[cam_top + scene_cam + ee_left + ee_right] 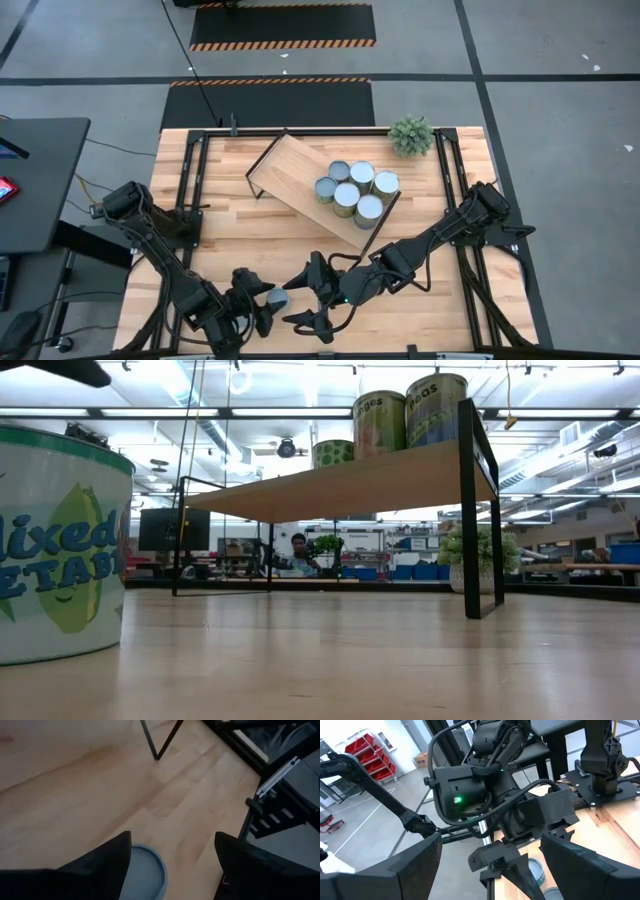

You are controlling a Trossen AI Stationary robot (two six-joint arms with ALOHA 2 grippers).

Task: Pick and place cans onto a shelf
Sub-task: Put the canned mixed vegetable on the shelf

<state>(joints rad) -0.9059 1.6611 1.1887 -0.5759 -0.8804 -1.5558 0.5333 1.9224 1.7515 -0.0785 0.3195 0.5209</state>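
Two cans (278, 298) with pale blue-grey tops stand upright on the tabletop near its front edge; one looms at the left of the low view (60, 540). My left gripper (262, 302) (172, 865) is open just beside it, and the can top (145, 872) shows next to one finger. My right gripper (303, 298) (492, 870) hangs open above the table on the can's other side, facing the left gripper. Several cans (355, 190) (410, 415) stand on the shelf (300, 175) (350, 485). My left gripper has one finger (100, 867) right beside the can's rim (162, 870). That finger hides the can's near side, so I cannot tell whether it touches. The other finger stands well clear of the can.
The shelf sits slanted on the middle of the table, on thin black legs (468, 510). A small potted plant (411, 135) (475, 550) stands at the far right. Bare wood lies between the shelf and the front edge. A person (298, 550) shows far behind the table.
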